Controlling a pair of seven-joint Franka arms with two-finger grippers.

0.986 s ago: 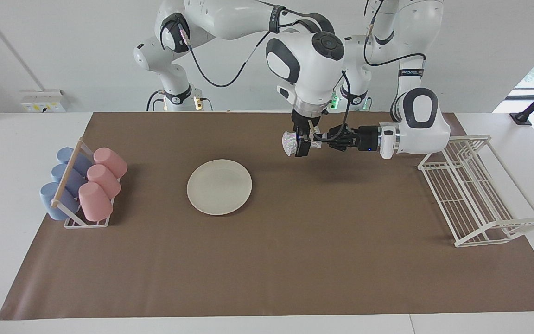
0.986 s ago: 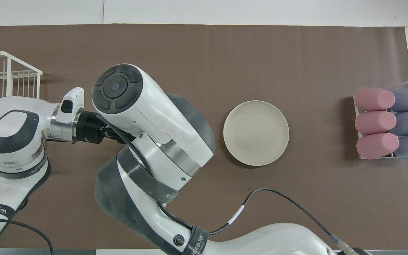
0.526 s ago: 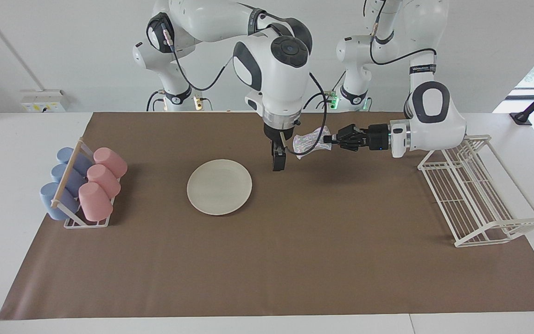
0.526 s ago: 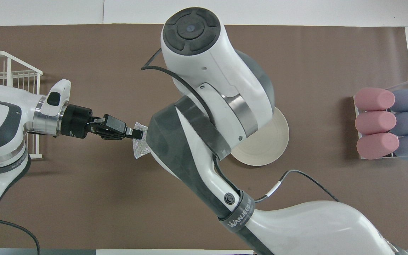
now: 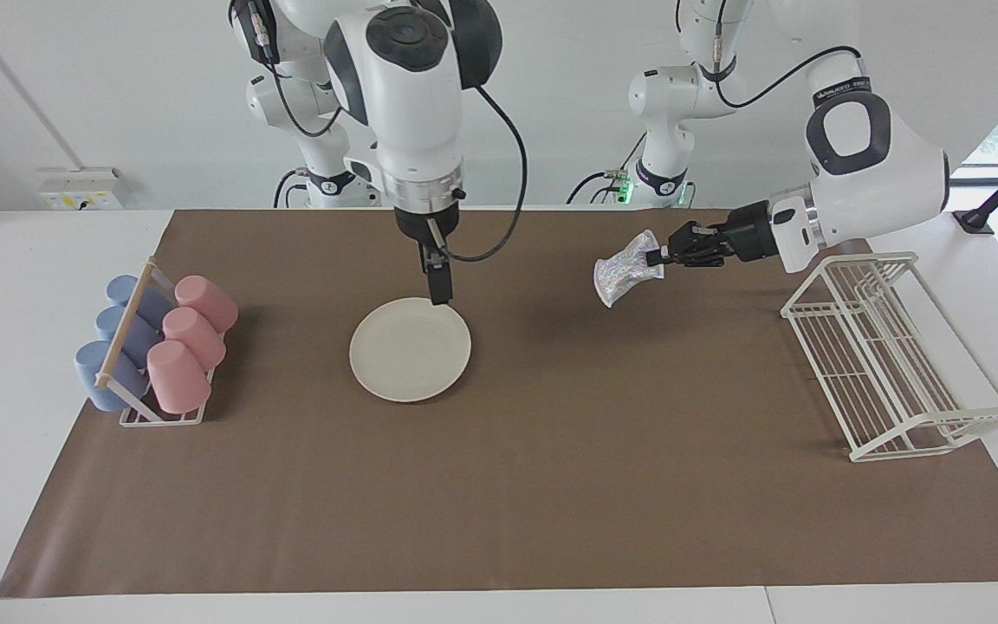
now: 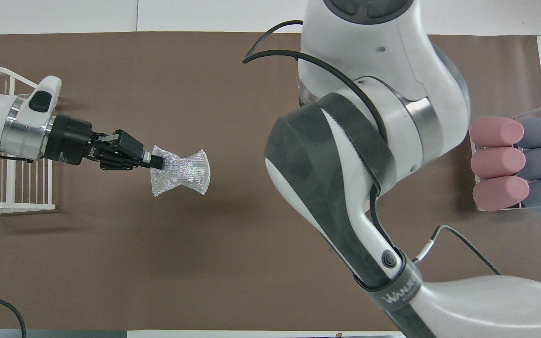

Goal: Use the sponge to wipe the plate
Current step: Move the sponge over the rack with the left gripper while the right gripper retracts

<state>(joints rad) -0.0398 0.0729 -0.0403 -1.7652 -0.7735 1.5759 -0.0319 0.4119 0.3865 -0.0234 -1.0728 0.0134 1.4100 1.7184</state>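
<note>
The left tool point(image 5: 659, 256) pinches the sponge point(image 5: 622, 277) in the air over bare worktop point(image 5: 551, 433), moving towards the white rack, while the right tool point(image 5: 438, 282), its opening unclear, passes high over the plate point(image 5: 410, 351) rim.

Arm shells: you see glossy white casings with dark grey joint bands and round dark caps.
Cables: you see black leads looping outside both arms.
Markings: you can read "WANJEE" lettering on a grey band.
Wrists: silver rings, black hands.
</note>
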